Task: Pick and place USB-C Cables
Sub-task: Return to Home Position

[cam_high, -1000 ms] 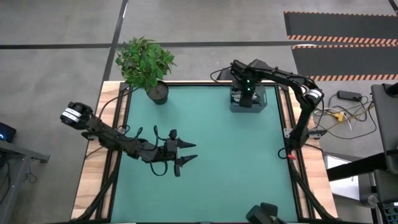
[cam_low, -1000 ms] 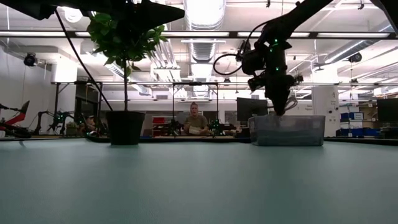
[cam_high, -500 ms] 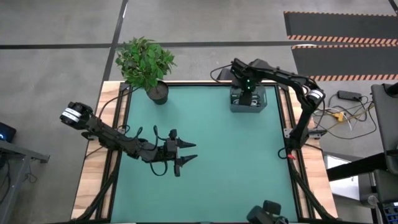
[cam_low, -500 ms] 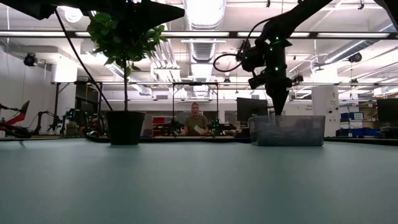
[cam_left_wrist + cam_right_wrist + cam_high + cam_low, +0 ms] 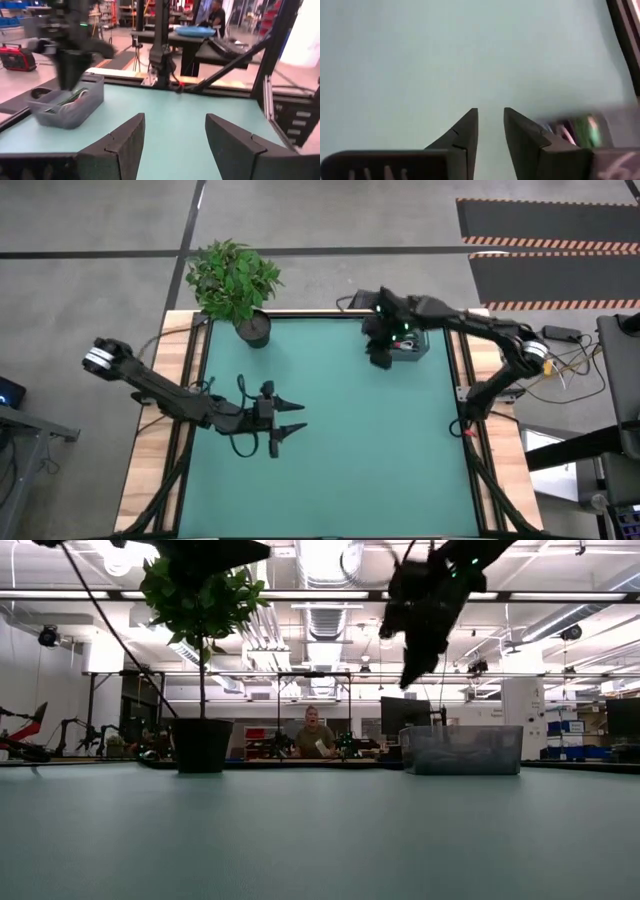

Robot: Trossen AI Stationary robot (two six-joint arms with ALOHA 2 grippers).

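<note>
Several thin green, pale cables (image 5: 70, 98) lie in the bin (image 5: 75, 114); left gripper (image 5: 175, 120) wide apart, right gripper (image 5: 490, 112) slightly.

USB-C Cables (image 5: 74, 95) lie heaped together inside the grey bin (image 5: 75, 116).

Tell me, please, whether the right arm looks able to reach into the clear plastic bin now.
Probably yes: the right hand hangs above and beside the open-topped clear plastic bin, nothing between them.
</note>
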